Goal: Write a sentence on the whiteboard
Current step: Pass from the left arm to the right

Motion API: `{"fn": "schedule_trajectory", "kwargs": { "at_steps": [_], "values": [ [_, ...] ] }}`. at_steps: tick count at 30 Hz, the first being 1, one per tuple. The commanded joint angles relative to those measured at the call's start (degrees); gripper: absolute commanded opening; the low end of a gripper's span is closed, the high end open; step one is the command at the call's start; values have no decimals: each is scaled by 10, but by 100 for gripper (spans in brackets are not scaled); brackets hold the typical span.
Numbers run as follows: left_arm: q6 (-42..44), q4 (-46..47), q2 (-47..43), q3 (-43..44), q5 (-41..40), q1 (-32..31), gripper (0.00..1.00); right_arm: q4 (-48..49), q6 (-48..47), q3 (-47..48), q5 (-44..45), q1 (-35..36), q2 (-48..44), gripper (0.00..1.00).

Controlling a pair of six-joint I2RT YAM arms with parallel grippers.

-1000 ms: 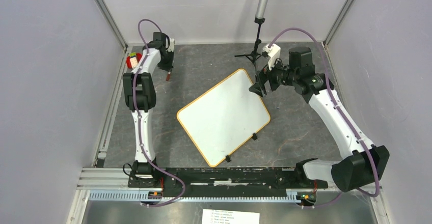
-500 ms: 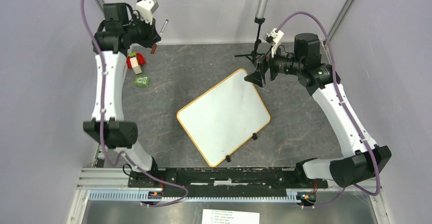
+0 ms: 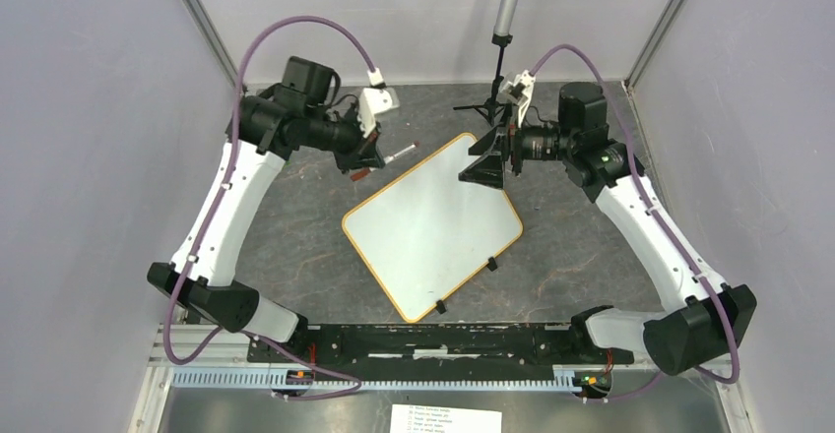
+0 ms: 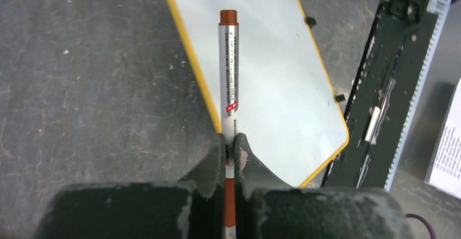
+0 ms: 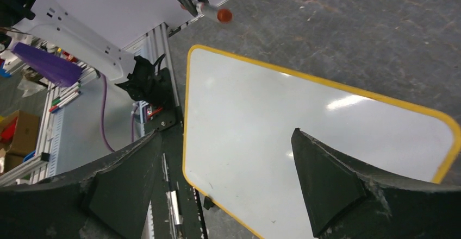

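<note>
**Top view.** The whiteboard lies flat at the centre of the tabletop, turned so that one corner points to 12 o'clock. Its surface reads plain white. Two small black clips sit on its edge at 5 o'clock. The left end effector stands at 10 o'clock from the board centre. The right end effector stands at 1 o'clock, over the far corner.

**Left wrist view.** Only this view resolves the grip. The left end effector is fully closed on a marker, a silver barrel with brown-red ends. The barrel projects straight ahead and crosses the board's yellow rim. Whether it touches the board cannot be told. A printed paper sheet shows at 3 o'clock in this frame.

**Right wrist view.** Only this view resolves the right jaws. They stand wide apart with nothing between them, framing the white surface. The marker's brown-red end appears at 12 o'clock, beyond the rim.

**Change from the earlier frames.**
- Half a second ago the left arm was raised at the far-left corner, well clear of the board. It has since swung in to the board's far-left edge.
- The right end effector has risen slightly.
- The whiteboard has not shifted.
</note>
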Motion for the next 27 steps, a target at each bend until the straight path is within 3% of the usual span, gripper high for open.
{"fn": "schedule_trajectory", "kwargs": {
  "at_steps": [1,11,21,27],
  "values": [
    [44,-12,-13,-19,-29,-54,2,12,11,-16,-8,28,-15,94],
    [48,-10,-6,-17,-66,-149,3,86,91,-32,-34,78,18,85],
    [30,8,-5,-18,-109,-216,2,180,188,-83,-65,95,17,60],
    [22,14,-1,-15,-118,-236,3,202,208,-96,-64,96,10,52]
  ]
}}
